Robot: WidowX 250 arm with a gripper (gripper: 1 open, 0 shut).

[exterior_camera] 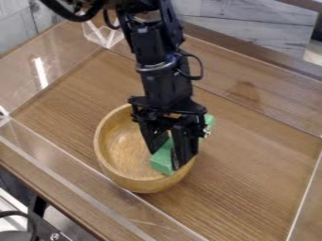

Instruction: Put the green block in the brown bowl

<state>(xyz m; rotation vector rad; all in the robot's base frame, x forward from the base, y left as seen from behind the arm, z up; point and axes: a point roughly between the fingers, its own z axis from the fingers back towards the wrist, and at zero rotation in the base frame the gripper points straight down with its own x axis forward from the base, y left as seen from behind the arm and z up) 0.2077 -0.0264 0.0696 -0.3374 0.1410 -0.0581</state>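
The black pincer points steeply down into the brown bowl, its fingers clamped on the green block. The block hangs tilted between them, its lower end at the bowl's inner wall. The bowl sits on the wooden tabletop beneath.

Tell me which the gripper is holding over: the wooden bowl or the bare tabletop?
The brown bowl. The gripper is shut on the green block inside its right rim, with wooden tabletop all around the bowl.

Arm fills the brown bowl's right half; left half open.
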